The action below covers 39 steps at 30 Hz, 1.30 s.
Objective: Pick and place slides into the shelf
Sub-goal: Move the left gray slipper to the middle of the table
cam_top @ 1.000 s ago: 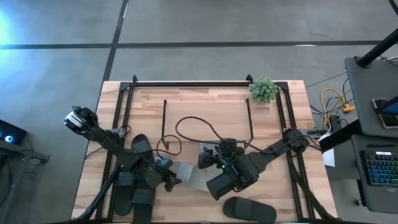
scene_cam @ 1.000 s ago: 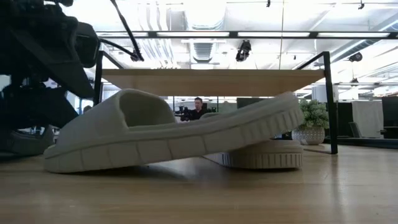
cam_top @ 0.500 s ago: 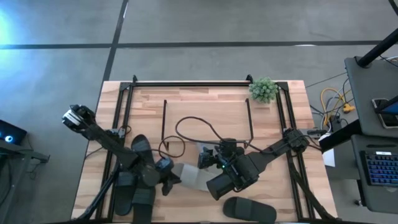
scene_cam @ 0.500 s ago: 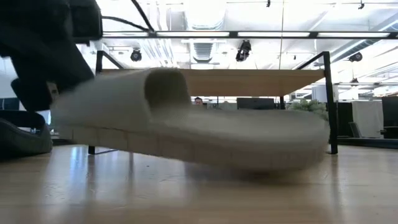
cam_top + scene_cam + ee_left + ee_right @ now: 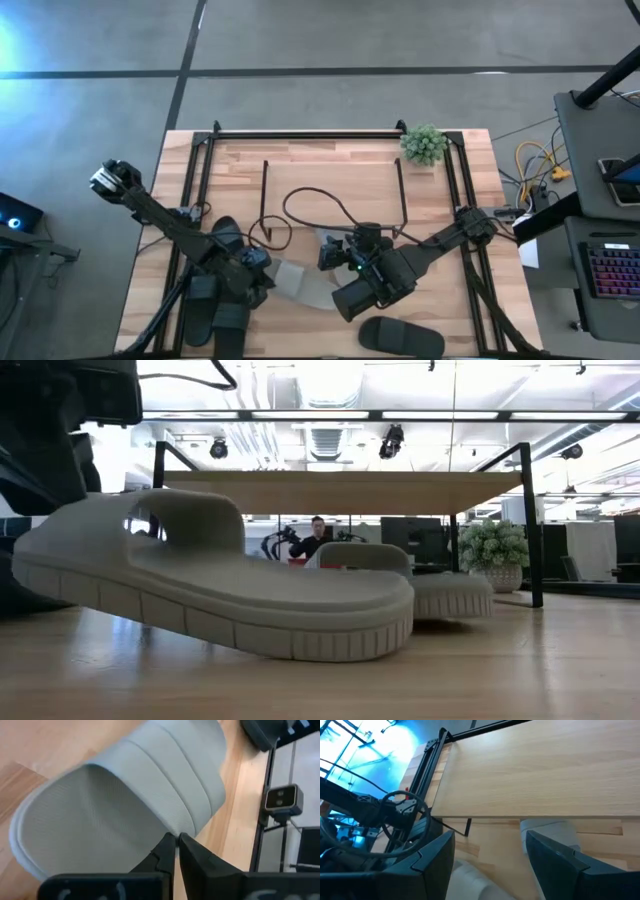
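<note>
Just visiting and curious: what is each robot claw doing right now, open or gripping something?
Left gripper: shut, holding nothing.
Right gripper: open, holding nothing.

L hand (image 5: 175,851) pinched, R hand (image 5: 490,865) agape

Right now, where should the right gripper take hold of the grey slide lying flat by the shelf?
Probably the strap, from above, on the side away from the shelf. The grey slide lies sole down with its strap arched up, and the shelf seems to cover its far end. The right gripper is open nearby.
</note>
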Tool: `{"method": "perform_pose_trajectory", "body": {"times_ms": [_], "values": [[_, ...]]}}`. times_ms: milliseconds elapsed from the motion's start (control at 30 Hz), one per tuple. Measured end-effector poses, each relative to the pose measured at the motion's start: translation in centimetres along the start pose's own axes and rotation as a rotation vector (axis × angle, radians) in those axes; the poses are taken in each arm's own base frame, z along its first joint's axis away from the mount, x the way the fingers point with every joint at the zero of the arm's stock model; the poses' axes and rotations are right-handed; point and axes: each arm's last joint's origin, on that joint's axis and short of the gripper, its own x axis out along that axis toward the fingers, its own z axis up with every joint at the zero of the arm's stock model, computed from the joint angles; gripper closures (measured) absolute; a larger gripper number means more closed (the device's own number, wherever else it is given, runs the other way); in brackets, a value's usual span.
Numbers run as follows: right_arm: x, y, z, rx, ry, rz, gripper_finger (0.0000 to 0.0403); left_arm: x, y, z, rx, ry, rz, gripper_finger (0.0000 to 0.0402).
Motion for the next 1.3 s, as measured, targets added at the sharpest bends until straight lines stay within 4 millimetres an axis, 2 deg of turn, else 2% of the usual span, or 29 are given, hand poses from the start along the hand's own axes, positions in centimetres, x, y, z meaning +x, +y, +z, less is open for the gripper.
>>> {"method": "perform_pose_trajectory", "body": {"times_ms": [167,433,533,600,733,900,1000,1067,1300], "values": [[0.0,0.0,0.0,-0.002,0.013,-0.005,0.0168,0.3,-0.1,0.1,-0.024,-0.035,0.025,0.0359],[0.0,0.0,-0.1,-0.006,0.018,-0.006,0.0168,0.7,0.2,0.0,-0.052,-0.036,0.046,0.0238],[0.0,0.0,-0.1,-0.014,0.02,-0.006,0.0167,0.1,0.2,0.1,-0.047,-0.003,0.05,0.0208],[0.0,0.0,-0.1,-0.026,0.025,-0.008,0.0167,-0.5,0.0,0.0,-0.043,0.018,0.03,0.0203],[0.0,0.0,-0.1,-0.04,0.029,-0.01,0.0167,-2.4,-0.5,-0.5,0.0,0.046,0.013,0.022],[0.0,-0.1,-0.1,-0.087,0.047,-0.018,0.0167,-3.9,-1.9,-2.0,0.113,0.092,-0.046,0.03],[0.0,-0.1,-0.1,-0.104,0.05,-0.019,0.0167,-3.2,-2.1,-3.1,0.151,0.126,-0.025,0.0367],[0.0,-0.1,-0.1,-0.105,0.05,-0.019,0.0168,-2.3,-2.0,-3.7,0.152,0.146,0.008,0.0392],[0.0,-0.1,-0.2,-0.133,0.053,-0.019,0.0168,1.7,-1.5,-4.8,0.095,0.156,0.143,0.0399]]}}
